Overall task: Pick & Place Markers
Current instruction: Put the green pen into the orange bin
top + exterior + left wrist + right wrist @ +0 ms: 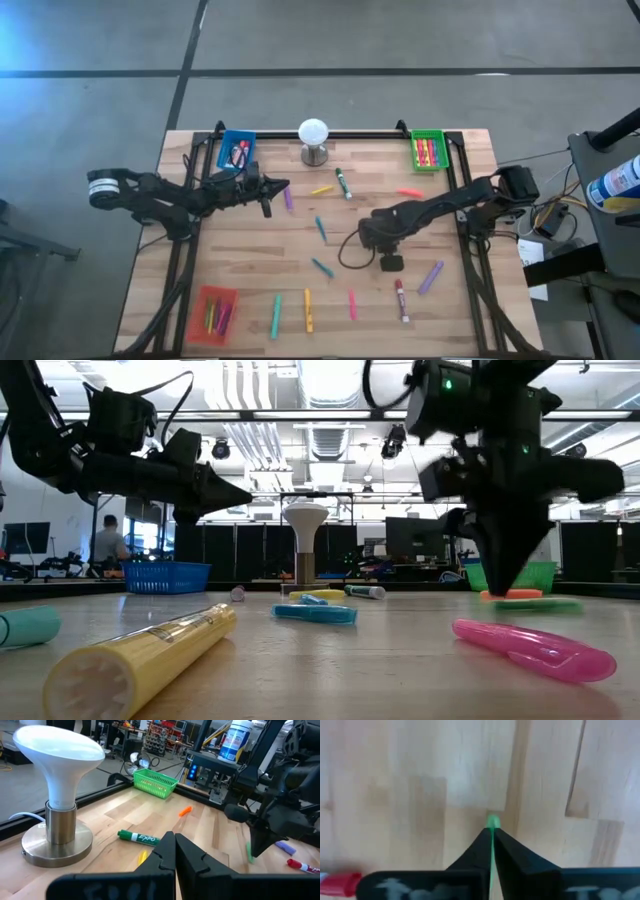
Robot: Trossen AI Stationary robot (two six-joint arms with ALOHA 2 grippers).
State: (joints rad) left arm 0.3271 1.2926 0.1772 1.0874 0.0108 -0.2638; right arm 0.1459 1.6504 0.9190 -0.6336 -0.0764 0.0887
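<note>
Yellow marker (140,650) lies closest to the low camera, beside a pink marker (535,645). Markers are light, stiff, smooth plastic and roll readily, so a pinch across mid-barrel is probably safest. Right gripper (491,832) is shut and empty just above a thin green marker (492,822), low over the wood at about 4 o'clock from table centre. Loose markers lie scattered around it, mostly from 5 to 8 o'clock. Left gripper (174,842), fingers pressed together and empty, hovers near 10 o'clock, by the blue tray (237,150). Green tray (428,150) sits at 1 o'clock.
</note>
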